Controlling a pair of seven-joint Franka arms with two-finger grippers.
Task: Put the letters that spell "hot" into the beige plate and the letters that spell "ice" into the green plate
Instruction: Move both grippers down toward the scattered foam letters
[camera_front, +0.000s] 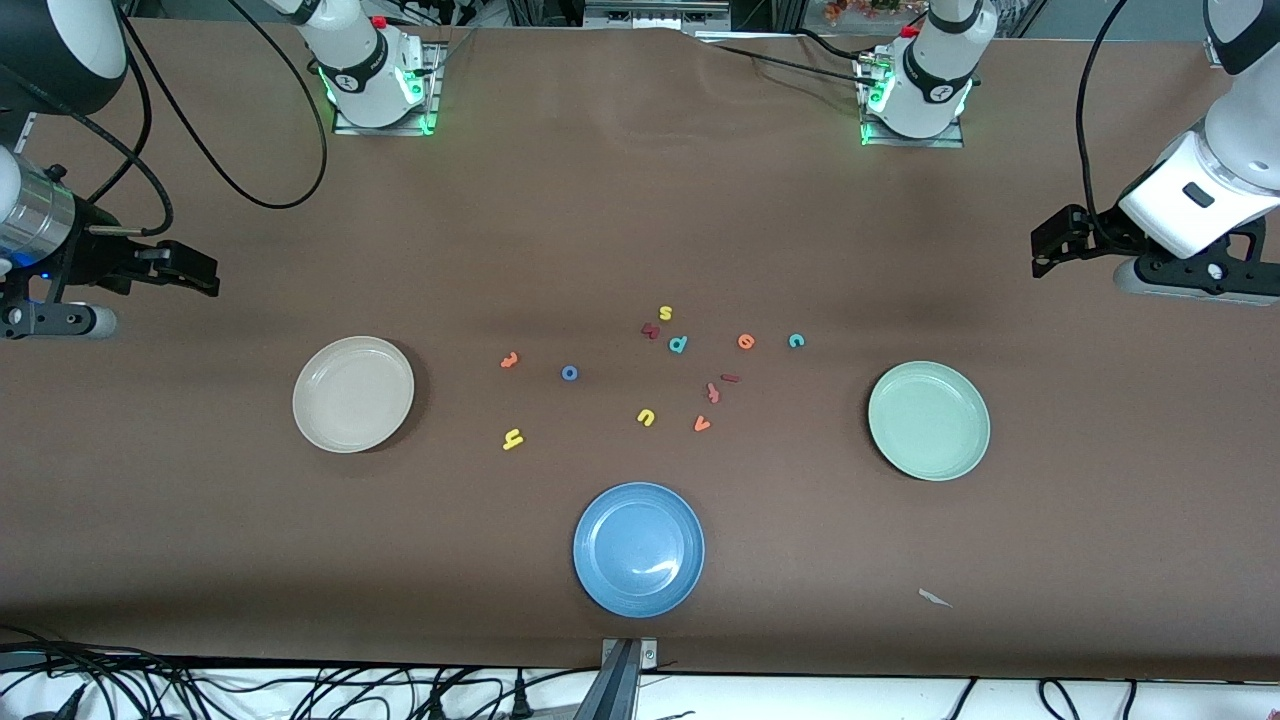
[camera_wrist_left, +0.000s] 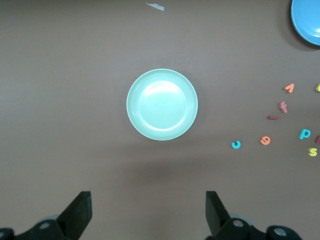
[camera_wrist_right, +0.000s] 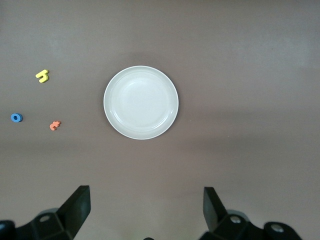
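The beige plate (camera_front: 353, 393) (camera_wrist_right: 141, 102) lies empty toward the right arm's end, the green plate (camera_front: 929, 420) (camera_wrist_left: 162, 104) empty toward the left arm's end. Between them lie yellow "h" (camera_front: 513, 439) (camera_wrist_right: 43, 75), blue "o" (camera_front: 569, 373) (camera_wrist_right: 16, 117), orange "t" (camera_front: 509, 360) (camera_wrist_right: 54, 125), dark red "i" (camera_front: 730, 378) (camera_wrist_left: 273, 118), teal "c" (camera_front: 796, 341) (camera_wrist_left: 236, 144) and orange "e" (camera_front: 746, 341) (camera_wrist_left: 265, 140). My right gripper (camera_front: 200, 272) (camera_wrist_right: 145, 207) hangs open over bare table at its own end. My left gripper (camera_front: 1045, 250) (camera_wrist_left: 148, 210) hangs open likewise, holding nothing.
A blue plate (camera_front: 638, 548) sits empty nearest the front camera. Other letters lie among the task's: yellow "s" (camera_front: 665, 313), teal "p" (camera_front: 677, 344), yellow "u" (camera_front: 645, 417), orange "v" (camera_front: 702, 424), a reddish "f" (camera_front: 713, 392). A white scrap (camera_front: 934, 598) lies near the front edge.
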